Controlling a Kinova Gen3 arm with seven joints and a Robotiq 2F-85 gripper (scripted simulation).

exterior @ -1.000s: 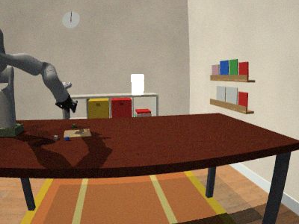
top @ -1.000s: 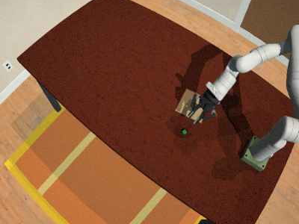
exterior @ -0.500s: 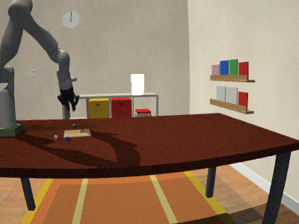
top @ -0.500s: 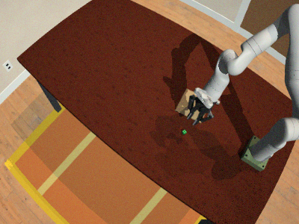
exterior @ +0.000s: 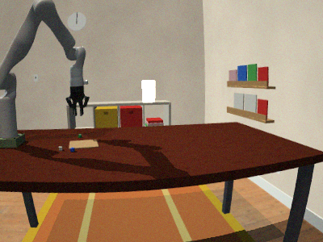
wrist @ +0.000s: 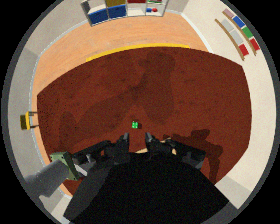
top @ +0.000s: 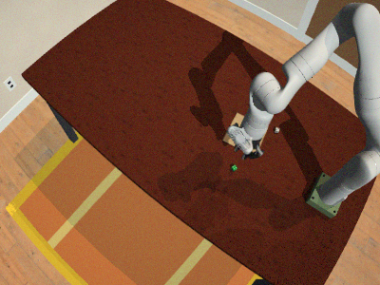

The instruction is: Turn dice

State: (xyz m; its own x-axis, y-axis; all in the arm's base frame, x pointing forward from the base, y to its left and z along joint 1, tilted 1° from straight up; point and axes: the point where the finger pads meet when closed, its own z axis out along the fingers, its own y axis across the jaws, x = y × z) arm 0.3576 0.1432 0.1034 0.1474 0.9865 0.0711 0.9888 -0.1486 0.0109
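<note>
The tan mat [exterior: 83, 143] lies flat on the table; in the overhead view the arm covers most of the mat [top: 234, 122]. No die is on it. The green die [top: 234, 167] lies on the table beyond the mat's edge and also shows in the side view [exterior: 80, 135] and the wrist view [wrist: 134, 123]. The white die [top: 276, 130] and the blue die [exterior: 72, 149] lie on the table on the mat's other side; the white die also shows in the side view [exterior: 60, 148]. My gripper [exterior: 77, 105] hangs high above the mat, pointing down, fingers partly apart with nothing between them.
The arm's green base [top: 324, 197] stands near the table's edge. A shelf with coloured bins [exterior: 121, 116] stands behind the table, and wall shelves [exterior: 250, 97] hang at the right.
</note>
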